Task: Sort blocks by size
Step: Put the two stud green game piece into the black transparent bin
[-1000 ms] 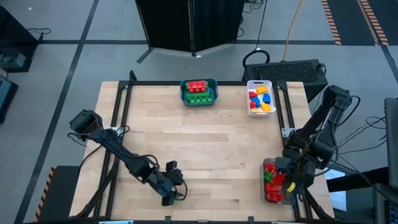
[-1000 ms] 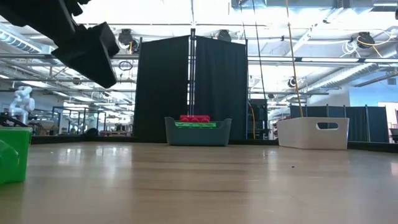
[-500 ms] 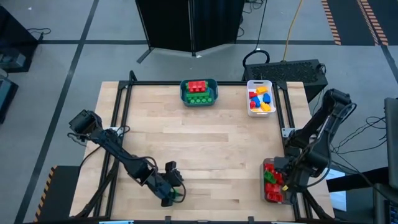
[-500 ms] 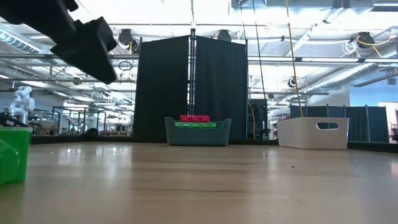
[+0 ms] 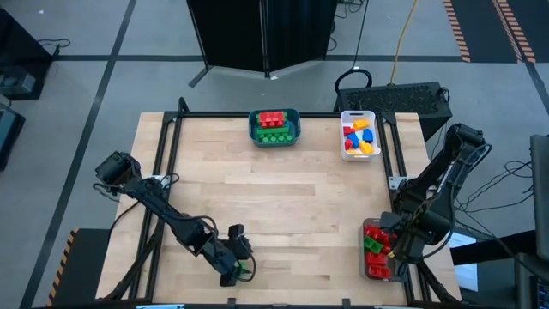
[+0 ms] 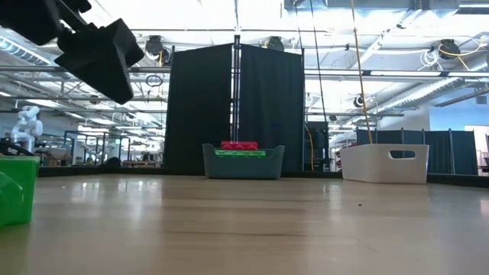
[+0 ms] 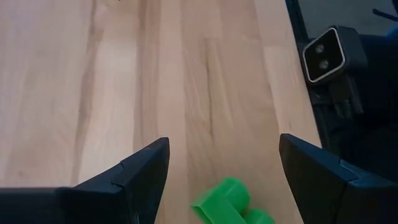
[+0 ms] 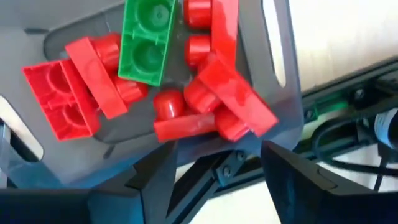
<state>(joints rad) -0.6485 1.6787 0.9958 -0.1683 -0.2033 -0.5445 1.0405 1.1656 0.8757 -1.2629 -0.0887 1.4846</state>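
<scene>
The left claw (image 5: pixel 233 268) hangs open at the table's near edge with a green block (image 7: pixel 231 202) lying just below its fingers; the right claw (image 5: pixel 396 249), also open, hovers over the near-right bin (image 5: pixel 367 268).

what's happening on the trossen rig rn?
Block sorting. The right pincer hangs open over the clear bin of red and green blocks at the table's near right, holding nothing. The left pincer, open, hovers over a green block at the near edge. The teal bin and white bin already hold blocks.
</scene>
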